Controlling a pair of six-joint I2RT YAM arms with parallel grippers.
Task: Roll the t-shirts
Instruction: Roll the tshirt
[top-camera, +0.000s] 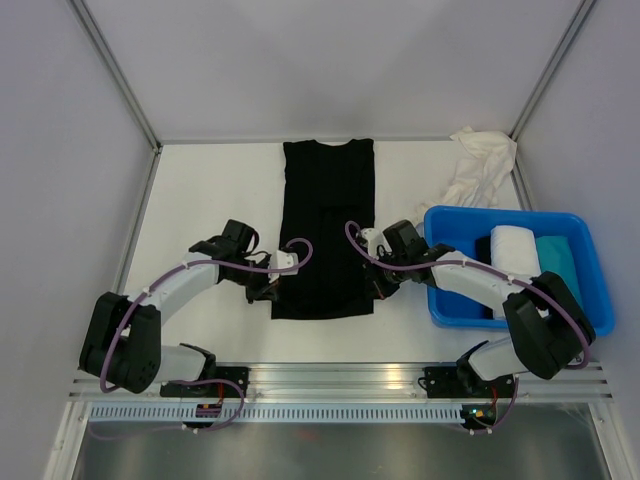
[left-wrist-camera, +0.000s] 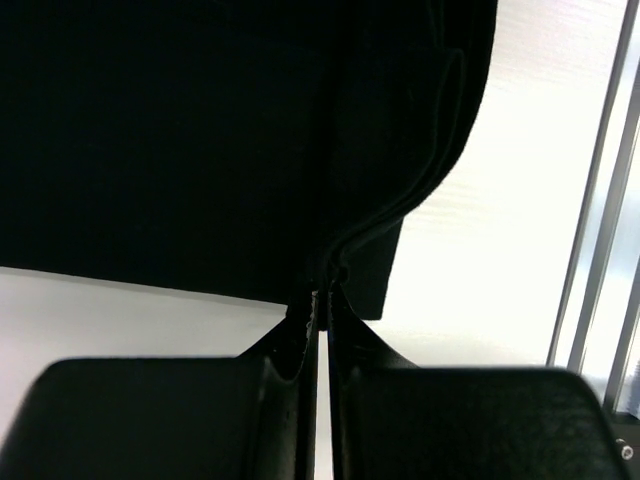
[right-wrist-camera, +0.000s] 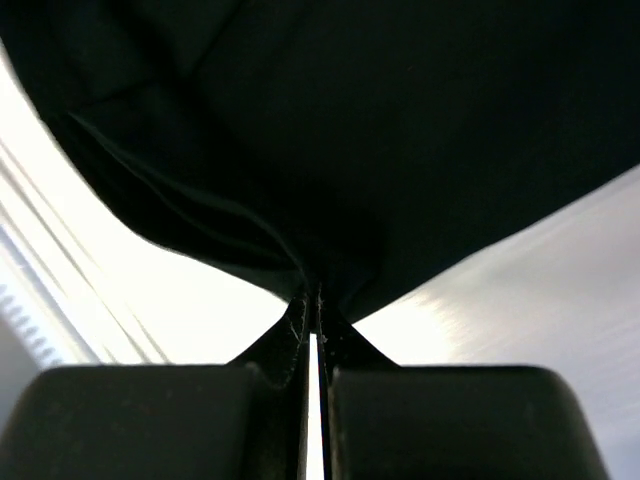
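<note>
A black t-shirt (top-camera: 327, 225) lies folded into a long strip on the white table, collar at the far end. My left gripper (top-camera: 274, 285) is shut on its left edge near the bottom hem; in the left wrist view the black cloth (left-wrist-camera: 250, 140) is pinched at the fingertips (left-wrist-camera: 325, 290). My right gripper (top-camera: 378, 283) is shut on the right edge near the hem; in the right wrist view the cloth (right-wrist-camera: 400, 130) rises from the fingertips (right-wrist-camera: 316, 300). A rolled white shirt (top-camera: 515, 250) and a teal one (top-camera: 560, 262) lie in the blue bin. A crumpled white shirt (top-camera: 478, 165) lies at the far right.
The blue bin (top-camera: 440, 300) stands at the right, close to my right arm. An aluminium rail (top-camera: 340, 375) runs along the near table edge, also in the left wrist view (left-wrist-camera: 600, 230). Frame posts and grey walls close the far side.
</note>
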